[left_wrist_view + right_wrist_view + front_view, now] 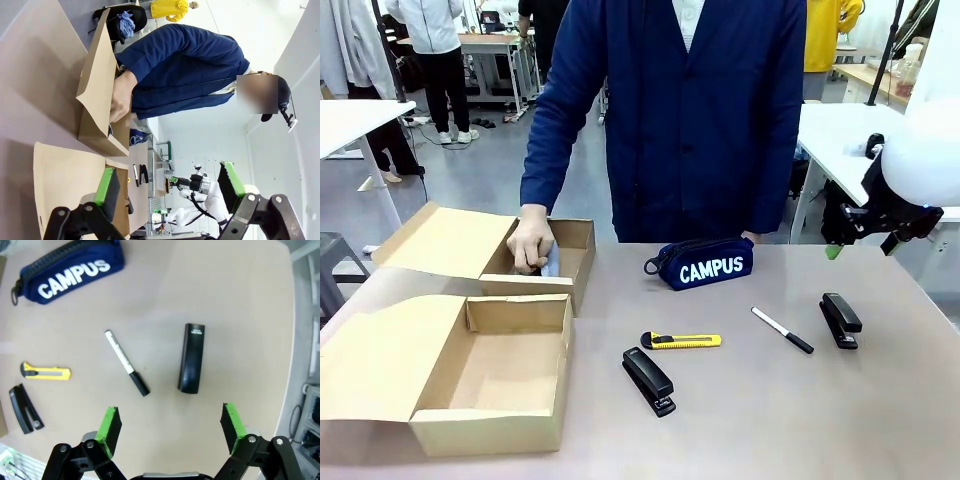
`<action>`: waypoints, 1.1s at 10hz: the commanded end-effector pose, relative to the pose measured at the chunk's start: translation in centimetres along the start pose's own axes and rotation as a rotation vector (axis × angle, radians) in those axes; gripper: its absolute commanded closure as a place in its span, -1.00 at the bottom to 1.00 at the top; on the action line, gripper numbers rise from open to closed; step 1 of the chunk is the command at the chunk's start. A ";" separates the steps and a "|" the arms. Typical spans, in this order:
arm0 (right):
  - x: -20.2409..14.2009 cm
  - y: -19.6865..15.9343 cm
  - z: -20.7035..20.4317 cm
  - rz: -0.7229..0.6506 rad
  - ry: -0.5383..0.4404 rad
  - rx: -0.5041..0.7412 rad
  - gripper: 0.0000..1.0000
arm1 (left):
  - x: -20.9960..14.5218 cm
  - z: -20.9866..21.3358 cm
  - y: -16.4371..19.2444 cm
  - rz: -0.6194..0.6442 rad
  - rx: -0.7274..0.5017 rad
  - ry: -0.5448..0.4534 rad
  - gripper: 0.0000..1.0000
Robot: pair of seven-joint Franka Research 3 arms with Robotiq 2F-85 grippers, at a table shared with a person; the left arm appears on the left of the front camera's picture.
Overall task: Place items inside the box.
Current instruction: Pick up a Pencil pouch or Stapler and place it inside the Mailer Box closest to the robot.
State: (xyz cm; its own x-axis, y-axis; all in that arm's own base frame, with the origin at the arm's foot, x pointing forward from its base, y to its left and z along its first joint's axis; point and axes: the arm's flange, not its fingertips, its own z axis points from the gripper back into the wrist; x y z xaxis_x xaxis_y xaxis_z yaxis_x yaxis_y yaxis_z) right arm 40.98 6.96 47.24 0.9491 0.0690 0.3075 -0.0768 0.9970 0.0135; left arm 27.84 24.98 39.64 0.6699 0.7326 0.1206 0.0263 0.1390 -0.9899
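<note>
The navy "CAMPUS" case (700,265), yellow knife (681,341), pen (782,330), middle stapler (649,381) and right stapler (841,320) lie apart on the counter (770,430), right of the near box (490,375). The person's hand (532,243) reaches into the far box (578,250), covering something pale that is hard to make out. The left claw (169,182) and right claw (172,422) both gape, released and empty.

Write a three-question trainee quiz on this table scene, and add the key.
1. True or false: the navy zip pencil case lettered "CAMPUS" lies inside a cardboard box.
2. The person's hand is: A) inside the far brown cardboard box; B) on the CAMPUS case; C) raised in the air.
3. Fill in: the right gripper, black with green pads, is ____ (open or shut).
Key: 1 false; 2 A; 3 open.
</note>
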 end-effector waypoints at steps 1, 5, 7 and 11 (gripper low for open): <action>-0.3 0.0 0.1 0.013 -0.003 -0.005 -1.00 | -0.2 0.0 -0.3 -0.011 -0.015 0.001 -1.00; 0.8 -1.4 -3.4 -0.059 0.050 -0.032 -1.00 | -0.2 0.0 -0.3 -0.011 -0.015 0.001 -1.00; 0.9 -2.6 -6.2 -0.082 0.094 -0.049 -1.00 | -0.2 0.0 -0.3 -0.011 -0.015 0.001 -1.00; 0.7 -5.3 -13.7 -0.149 0.191 -0.078 -1.00 | -0.2 0.0 -0.3 -0.011 -0.015 0.001 -1.00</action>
State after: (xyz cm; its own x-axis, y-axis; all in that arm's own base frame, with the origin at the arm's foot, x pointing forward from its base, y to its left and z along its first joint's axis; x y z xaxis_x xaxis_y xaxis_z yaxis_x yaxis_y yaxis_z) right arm 45.02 2.01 34.94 0.9924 -0.0437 0.1153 0.0455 0.9989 -0.0133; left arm 27.83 24.99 39.63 0.6698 0.7328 0.1204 0.0260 0.1389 -0.9900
